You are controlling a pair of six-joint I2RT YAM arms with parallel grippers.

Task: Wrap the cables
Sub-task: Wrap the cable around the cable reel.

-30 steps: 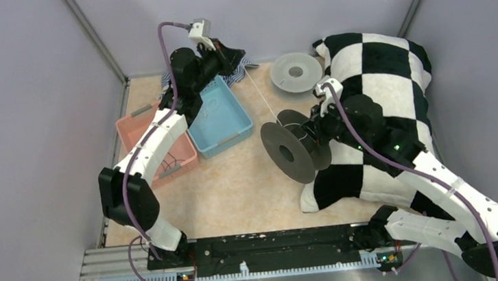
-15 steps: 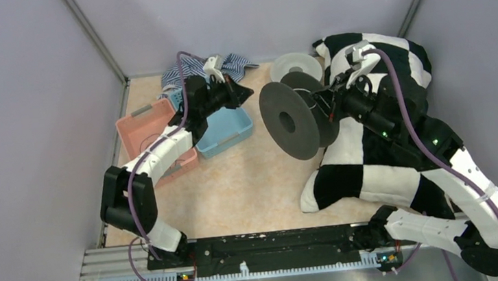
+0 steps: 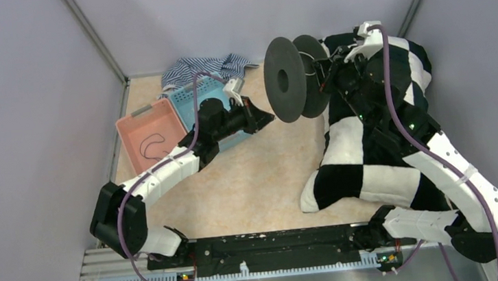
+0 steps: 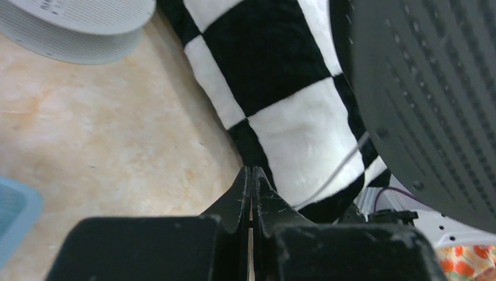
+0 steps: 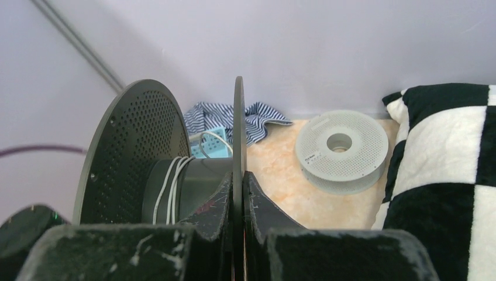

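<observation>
My right gripper is shut on one flange of a dark perforated spool and holds it in the air at the back, axle level. In the right wrist view the flange runs between my closed fingers, and a few turns of the white cable lie on the hub. My left gripper is shut just left of the spool. The white cable runs from its closed tips up to the spool. The black cable lies looped in the pink bin.
A black-and-white chequered pillow fills the right side under my right arm. A blue bin stands beside the pink one, with a striped cloth behind it. A pale grey spool lies flat at the back.
My right arm has lifted the dark spool from the table's middle up towards the back. My left gripper has come from the back corner forward and right, close to the spool.
</observation>
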